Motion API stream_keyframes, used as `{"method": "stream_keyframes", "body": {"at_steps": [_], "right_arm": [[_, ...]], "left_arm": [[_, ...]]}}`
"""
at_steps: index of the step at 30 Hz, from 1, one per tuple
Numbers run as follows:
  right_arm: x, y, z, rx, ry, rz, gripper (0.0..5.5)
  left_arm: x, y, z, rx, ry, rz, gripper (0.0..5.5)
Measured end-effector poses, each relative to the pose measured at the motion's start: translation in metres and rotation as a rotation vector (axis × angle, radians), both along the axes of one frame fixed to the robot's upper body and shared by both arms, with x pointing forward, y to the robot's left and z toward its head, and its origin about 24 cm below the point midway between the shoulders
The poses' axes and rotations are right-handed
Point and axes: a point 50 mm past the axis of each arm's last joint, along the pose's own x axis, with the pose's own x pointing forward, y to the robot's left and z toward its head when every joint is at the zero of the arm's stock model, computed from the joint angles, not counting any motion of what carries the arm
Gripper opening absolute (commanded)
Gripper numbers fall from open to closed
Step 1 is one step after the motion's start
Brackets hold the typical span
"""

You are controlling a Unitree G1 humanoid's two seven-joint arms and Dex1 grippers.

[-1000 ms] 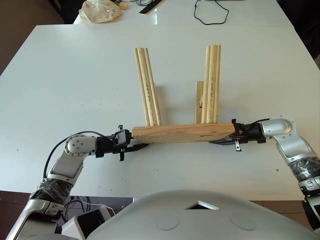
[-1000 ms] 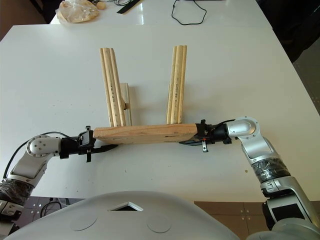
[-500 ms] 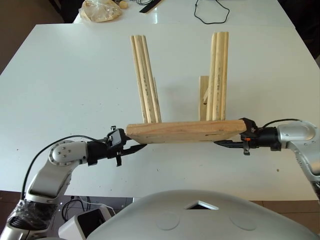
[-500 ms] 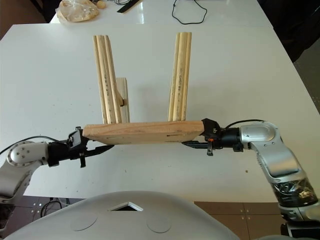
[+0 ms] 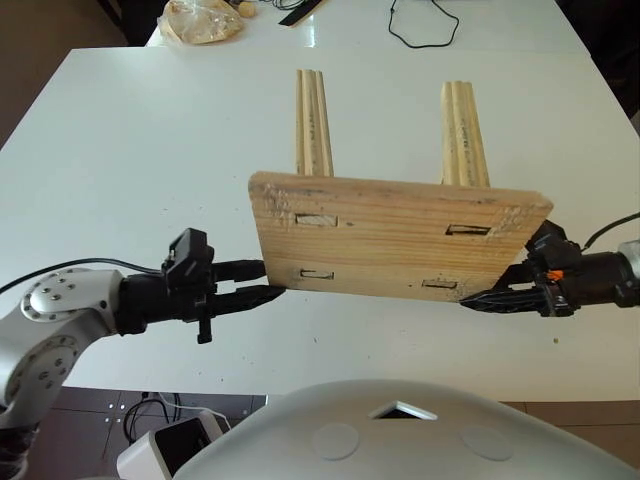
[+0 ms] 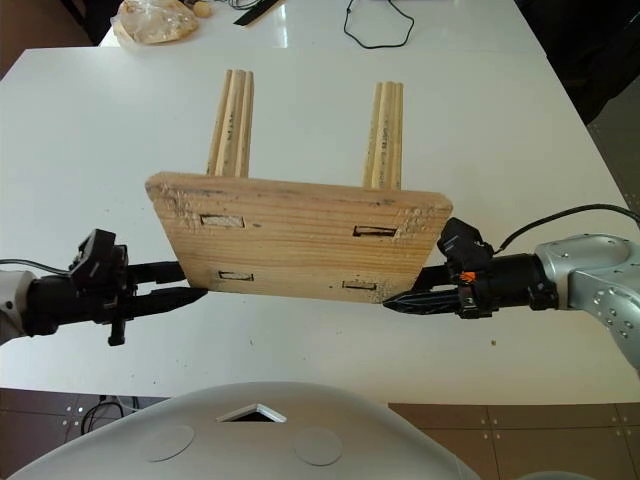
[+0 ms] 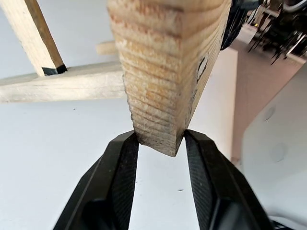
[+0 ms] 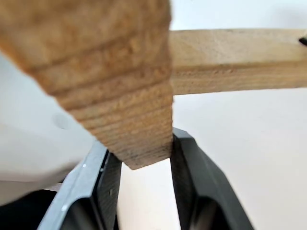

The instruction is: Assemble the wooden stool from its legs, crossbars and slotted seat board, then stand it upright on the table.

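The assembled wooden stool is held tipped, its slotted seat board (image 5: pixel 395 240) facing me with four slots showing. Two pairs of legs (image 5: pixel 315 120) (image 5: pixel 463 130) point away over the white table (image 5: pixel 130 160); whether their feet touch it I cannot tell. My left gripper (image 5: pixel 262 281) is shut on the board's near left corner, and my right gripper (image 5: pixel 490 290) is shut on the near right corner. In the left wrist view the fingers (image 7: pixel 120 182) pinch the board's end grain (image 7: pixel 168 72). In the right wrist view the fingers (image 8: pixel 192 182) clamp the board's edge (image 8: pixel 110 96), with a leg (image 8: pixel 235 60) behind.
A clear bag (image 5: pixel 203 20) and a black cable (image 5: pixel 425 25) lie on the table behind, far from the stool. The white table has open room to the left and right of the legs.
The seat board has been lifted and swung from edge-on to face me, so its slots now show. Both grippers rose, still clamped on the board.
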Motion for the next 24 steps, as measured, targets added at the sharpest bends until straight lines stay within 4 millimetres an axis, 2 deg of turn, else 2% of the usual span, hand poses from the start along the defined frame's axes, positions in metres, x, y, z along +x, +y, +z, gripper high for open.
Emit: {"method": "stream_keyframes", "body": {"at_steps": [8,11,14,15,17,20,22,24], "right_arm": [[-0.004,-0.003,0.029,0.217,0.292,-0.022,1.32],[-0.003,-0.005,0.049,0.275,0.375,-0.024,1.31],[0.0,-0.01,0.08,0.366,0.436,-0.02,1.31],[0.001,-0.011,0.097,0.374,0.447,-0.012,1.31],[0.001,-0.009,0.11,0.381,0.429,0.013,1.31],[0.001,-0.016,0.113,0.363,0.511,-0.027,1.31],[0.0,-0.017,0.101,0.368,0.555,-0.05,1.31],[0.002,-0.013,0.076,0.415,0.545,-0.076,1.31]], "left_arm": [[0.002,0.011,0.044,-0.242,0.21,0.018,1.44],[0.0,0.013,0.066,-0.296,0.253,-0.003,1.44],[-0.008,0.011,0.088,-0.291,0.261,-0.05,1.38],[-0.015,0.004,0.098,-0.259,0.281,-0.124,1.38],[-0.021,0.0,0.106,-0.273,0.297,-0.2,1.38],[-0.022,0.007,0.104,-0.288,0.349,-0.174,1.38],[-0.021,0.008,0.099,-0.285,0.365,-0.137,1.38],[-0.018,0.007,0.089,-0.293,0.368,-0.075,1.38]]}}
